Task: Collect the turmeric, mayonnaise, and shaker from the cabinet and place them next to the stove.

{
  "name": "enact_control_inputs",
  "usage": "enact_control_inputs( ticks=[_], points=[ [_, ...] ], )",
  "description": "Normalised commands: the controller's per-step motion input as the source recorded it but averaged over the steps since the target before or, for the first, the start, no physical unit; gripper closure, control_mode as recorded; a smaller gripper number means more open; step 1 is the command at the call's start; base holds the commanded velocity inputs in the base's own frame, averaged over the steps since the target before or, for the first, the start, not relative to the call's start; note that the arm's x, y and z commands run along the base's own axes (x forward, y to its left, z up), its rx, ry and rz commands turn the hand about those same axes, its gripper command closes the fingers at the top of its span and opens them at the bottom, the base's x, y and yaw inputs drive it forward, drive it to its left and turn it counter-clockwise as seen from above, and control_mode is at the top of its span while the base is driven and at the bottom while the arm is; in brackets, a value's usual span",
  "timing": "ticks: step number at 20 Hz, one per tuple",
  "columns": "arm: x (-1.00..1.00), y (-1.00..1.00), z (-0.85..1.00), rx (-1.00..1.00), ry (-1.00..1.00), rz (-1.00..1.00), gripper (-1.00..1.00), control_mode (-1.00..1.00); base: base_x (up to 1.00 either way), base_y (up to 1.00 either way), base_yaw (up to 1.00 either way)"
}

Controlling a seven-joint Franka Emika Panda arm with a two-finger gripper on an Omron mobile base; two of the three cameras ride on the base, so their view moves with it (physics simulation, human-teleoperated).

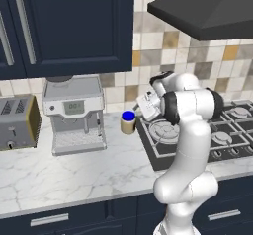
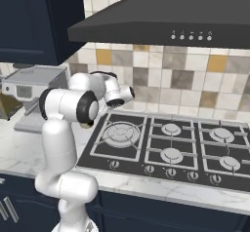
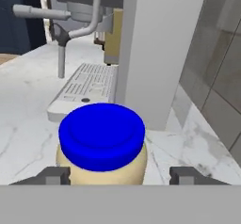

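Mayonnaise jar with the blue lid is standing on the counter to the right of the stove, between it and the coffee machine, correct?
Not quite. The mayonnaise jar stands to the left of the stove, not the right, on the counter between it and the coffee machine. The left base view shows this.

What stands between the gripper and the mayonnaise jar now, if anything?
Nothing visible does. In the hand view the mayonnaise sits directly before the gripper, one fingertip at each side, jaws open. The coffee machine stands behind it, not between. The jar stands on the counter beside the stove.
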Motion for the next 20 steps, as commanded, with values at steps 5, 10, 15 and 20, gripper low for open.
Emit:
enact_control_inputs(
  ticks=[5, 10, 15, 20],
  points=[
    [-0.40, -0.24, 0.18, 0.02, -0.01, 0.01, -1.00, -1.00, 0.00, 0.00, 0.00],
    [-0.69, -0.18, 0.46, 0.04, -0.02, 0.00, -1.00, -1.00, 0.00, 0.00, 0.00],
    [-0.95, 0.02, 0.56, 0.04, -0.04, 0.00, -1.00, -1.00, 0.00, 0.00, 0.00],
    [-1.00, 0.14, 0.45, 0.00, 0.00, -0.03, -1.00, -1.00, 0.00, 0.00, 0.00]
  ],
)
